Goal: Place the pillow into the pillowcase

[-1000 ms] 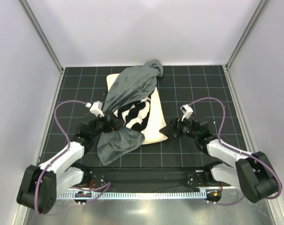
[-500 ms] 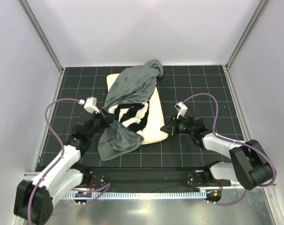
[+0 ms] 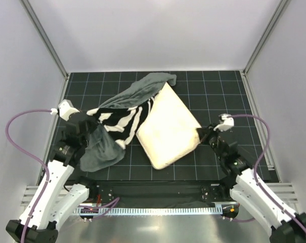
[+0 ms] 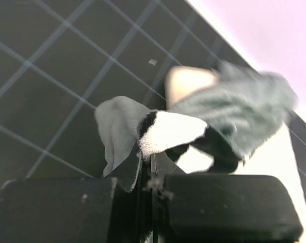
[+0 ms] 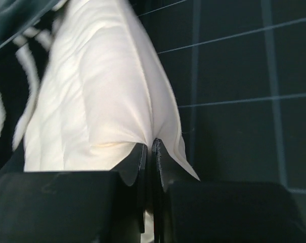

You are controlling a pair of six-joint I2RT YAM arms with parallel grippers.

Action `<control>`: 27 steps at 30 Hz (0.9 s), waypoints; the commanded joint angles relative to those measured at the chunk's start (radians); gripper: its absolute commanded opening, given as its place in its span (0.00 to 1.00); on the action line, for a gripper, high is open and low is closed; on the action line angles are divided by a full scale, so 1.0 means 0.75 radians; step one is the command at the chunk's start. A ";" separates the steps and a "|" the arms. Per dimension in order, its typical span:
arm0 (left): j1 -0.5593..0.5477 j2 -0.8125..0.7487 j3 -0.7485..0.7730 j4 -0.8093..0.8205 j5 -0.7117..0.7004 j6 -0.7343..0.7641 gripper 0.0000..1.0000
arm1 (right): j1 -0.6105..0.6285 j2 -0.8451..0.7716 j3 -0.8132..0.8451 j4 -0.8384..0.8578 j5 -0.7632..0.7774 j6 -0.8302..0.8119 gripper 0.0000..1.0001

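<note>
Top view first: the pillow (image 3: 169, 129) sits cornerwise on the black gridded mat (image 3: 218, 91), a little right of centre. It is turned like a diamond. One corner aims at the back wall, the opposite corner at the near edge, and that far-to-near line is its longer stretch from this angle. The other two corners point left and right.

The right gripper (image 3: 201, 135) has the right-hand corner. From the right wrist camera, the jaws are pressed tight together with cream fabric caught between them, a small fold bunching just above the tips. Whether that side of the pillow is raised off the mat, I cannot tell.

Now the pillowcase (image 3: 120, 121). It is pulled out into a long band running diagonally, from the left side of the mat up and away toward the back right. Its far end is plush grey and drapes over the pillow's far corner. The middle shows zebra stripes and lies against the pillow's left edge. The pillow is outside the case, not in it.

The left gripper (image 3: 89, 117) grips the band's near-left end. The left wrist camera shows the jaws closed on a thin edge of it, with a black-and-white flap standing just beyond the tips and blurred grey plush behind. Below that gripper a loose grey lobe sags toward the near edge.

The two grippers are well apart, one at each side of the mat.
</note>
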 commanded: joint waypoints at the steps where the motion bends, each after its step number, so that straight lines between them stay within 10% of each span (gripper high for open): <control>1: 0.085 0.115 0.175 -0.260 -0.188 -0.124 0.00 | -0.039 -0.149 0.049 -0.310 0.695 0.195 0.04; 15: 0.109 0.078 0.457 -0.383 -0.048 0.145 0.00 | -0.150 0.034 0.552 -0.806 0.892 0.211 0.04; 27: 0.109 0.100 0.677 -0.541 -0.210 0.293 0.00 | -0.663 0.165 0.933 -1.010 0.722 0.138 0.04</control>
